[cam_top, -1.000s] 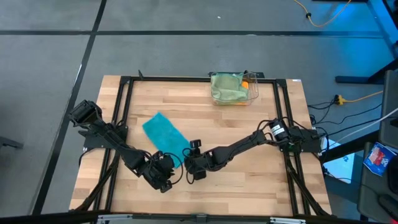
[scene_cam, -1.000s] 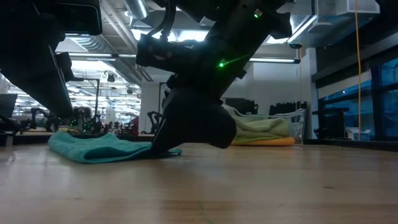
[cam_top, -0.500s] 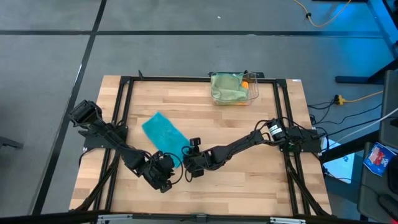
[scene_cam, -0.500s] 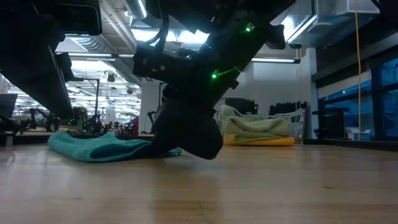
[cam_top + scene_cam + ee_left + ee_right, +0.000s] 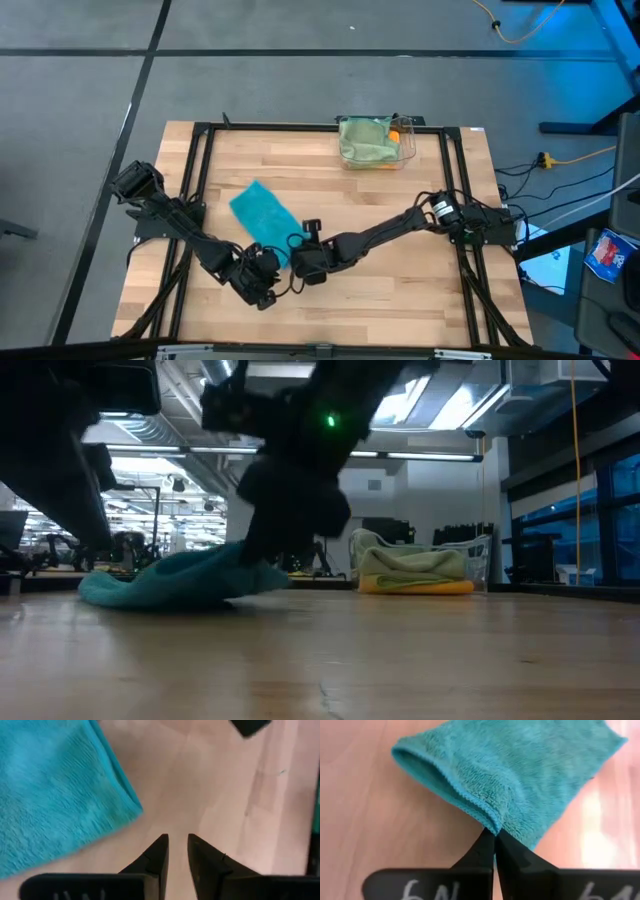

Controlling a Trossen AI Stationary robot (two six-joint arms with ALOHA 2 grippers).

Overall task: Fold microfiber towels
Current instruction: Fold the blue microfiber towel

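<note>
**op_remote:** My right gripper is clamped on the teal towel. In its wrist view the two fingers are pressed together with the hemmed edge pinched between the tips, and the cloth rises away from them in a folded hump. From above, that gripper sits at the towel's near corner, about mid-table toward the front edge.

**benchrat:** And the left one?

**op_remote:** The left gripper is just beside the towel, not touching it. Its fingers stand a narrow gap apart with only bare wood between them. Overhead, the left gripper is close to the right one, a bit nearer the front edge.

**benchrat:** Is the towel flat?

**op_remote:** Mostly. In the low view the teal towel lies on the table with the pinched end lifted slightly under the dark gripper.

**benchrat:** Where are the other cloths?

**op_remote:** They're in the bin at the back edge, well apart from both arms. A sage towel sits on top and a bit of orange towel shows next to it. The low view shows the sage towel heaped over the orange towel.
</note>
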